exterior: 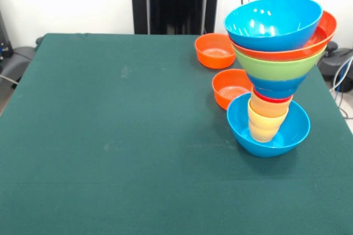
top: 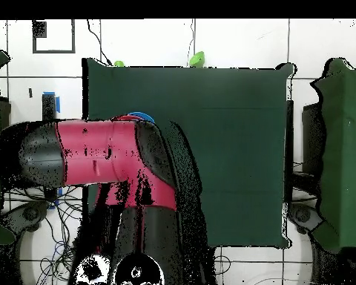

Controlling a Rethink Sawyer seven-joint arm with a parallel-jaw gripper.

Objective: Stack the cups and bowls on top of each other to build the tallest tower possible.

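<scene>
The tower stands at the right side of the green table. Its base is a large light-blue bowl. Nested yellow-orange cups rise from it, with a red rim above them. Stacked on those are a small dark-blue bowl, a green bowl, a large orange bowl and a light-blue bowl on top, which leans to the left. My gripper shows in neither view. In the overhead view the arm covers the tower, leaving only a sliver of blue bowl.
Two small orange bowls sit loose on the table behind the tower, one farther back and one touching the base bowl's rim. The tower stands close to the table's right edge.
</scene>
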